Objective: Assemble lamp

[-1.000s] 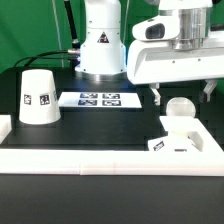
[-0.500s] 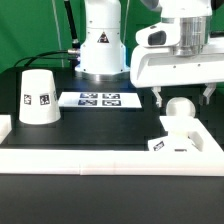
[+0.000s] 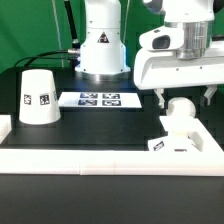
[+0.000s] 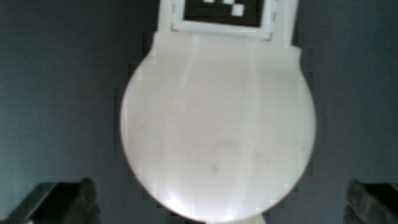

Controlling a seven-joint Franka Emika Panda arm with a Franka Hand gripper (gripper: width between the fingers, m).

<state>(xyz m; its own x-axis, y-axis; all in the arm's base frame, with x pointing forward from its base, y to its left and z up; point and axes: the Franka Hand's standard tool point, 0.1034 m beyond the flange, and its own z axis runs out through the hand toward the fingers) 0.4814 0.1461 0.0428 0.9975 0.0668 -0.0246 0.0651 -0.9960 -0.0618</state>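
Exterior view, left to right: shade (image 3: pixel 40 97) stands upright on the black table (image 3: pixel 100 128), wide end down and tag facing the camera, well apart from everything else of the lamp. A white rail (image 3: pixel 90 156) runs along the table's near edge and turns up at the exterior view's left end. Marker board (image 3: pixel 100 99) lies flat just right of the shade, in front of the arm's glossy pedestal (image 3: pixel 103 45). On the exterior view's right, the base (image 3: pixel 185 142) sits tucked against the rail, one tag showing on its near corner. The bulb (image 3: pixel 180 112) lies on its side on top of the base, touching it; can't tell from these frames whether it is seated. The arm comes in from above on that side, wrist pointing straight down, with the white hand body level and centred over the bulb. Gripper (image 3: pixel 184 101) is spread wide: dark fingers (image 3: pixel 158 98) hang vertical on either side of the bulb at about the height of its top, with a clear gap each side and no contact, so it holds nothing. Wrist view agrees: the bulb (image 4: pixel 217 130) fills the frame as a tall white oval with a tag beyond its far end, and the gripper (image 4: pixel 217 203) straddles it. Only the two fingertips (image 4: pixel 61 203) show, in the two bottom corners, both clear of the bulb's surface. Dark table is visible behind the bulb on both sides.
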